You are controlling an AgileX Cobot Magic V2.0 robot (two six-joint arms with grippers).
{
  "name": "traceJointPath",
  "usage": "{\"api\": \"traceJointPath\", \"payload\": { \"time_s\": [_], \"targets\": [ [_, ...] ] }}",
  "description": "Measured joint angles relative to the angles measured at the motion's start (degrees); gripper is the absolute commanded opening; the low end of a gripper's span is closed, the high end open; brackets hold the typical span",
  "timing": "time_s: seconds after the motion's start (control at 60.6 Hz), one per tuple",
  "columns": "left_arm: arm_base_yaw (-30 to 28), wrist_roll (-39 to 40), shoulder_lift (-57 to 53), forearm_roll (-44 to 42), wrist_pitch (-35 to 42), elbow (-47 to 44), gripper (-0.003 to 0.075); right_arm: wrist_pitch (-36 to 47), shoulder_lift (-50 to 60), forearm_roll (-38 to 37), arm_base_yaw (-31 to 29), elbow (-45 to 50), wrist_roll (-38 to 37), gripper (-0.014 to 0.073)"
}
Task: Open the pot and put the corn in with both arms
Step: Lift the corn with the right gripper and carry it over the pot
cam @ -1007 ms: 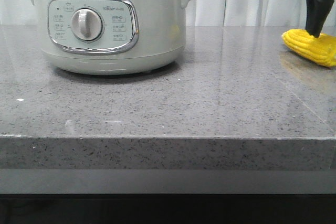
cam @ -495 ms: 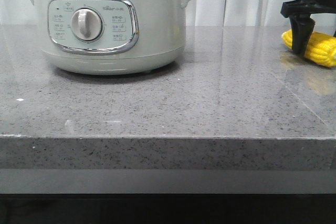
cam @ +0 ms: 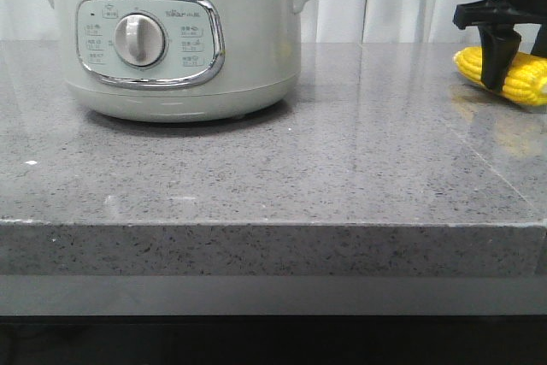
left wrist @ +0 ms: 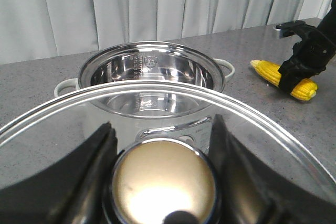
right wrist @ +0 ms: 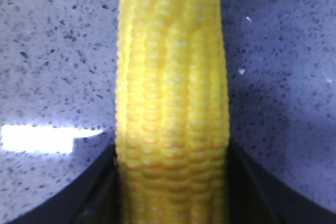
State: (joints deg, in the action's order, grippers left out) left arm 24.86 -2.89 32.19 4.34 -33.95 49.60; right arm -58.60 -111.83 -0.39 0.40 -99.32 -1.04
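Both claws are clamped: left claw (left wrist: 163, 182) on the lid (left wrist: 252, 124), right claw (cam: 494, 55) on the corn (cam: 523, 77) at frame right; lift clear before crossing to the open pot (cam: 256, 49)

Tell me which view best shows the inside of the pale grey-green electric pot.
The left wrist view: it looks down into the pale grey-green electric pot, showing its shiny bare metal interior. The front view shows only its side and dial; the right wrist view misses it.

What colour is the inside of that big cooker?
Shiny silver steel; the pot is open, and its mirror-like inner bowl shows best in the left wrist view.
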Motion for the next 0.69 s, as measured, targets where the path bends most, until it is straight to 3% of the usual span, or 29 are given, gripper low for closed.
{"api": "traceJointPath", "payload": {
  "time_s": [0.446,0.693],
  "targets": [
    [0.0,0.0,0.0,0.0,0.0,0.0,0.0165,-0.75,16.54,16.86,0.53,5.13,12.66,0.029],
    [0.0,0.0,0.0,0.0,0.0,0.0,0.0165,1.77,27.63,18.51,4.29,11.98,13.99,0.029]
  ]
}}
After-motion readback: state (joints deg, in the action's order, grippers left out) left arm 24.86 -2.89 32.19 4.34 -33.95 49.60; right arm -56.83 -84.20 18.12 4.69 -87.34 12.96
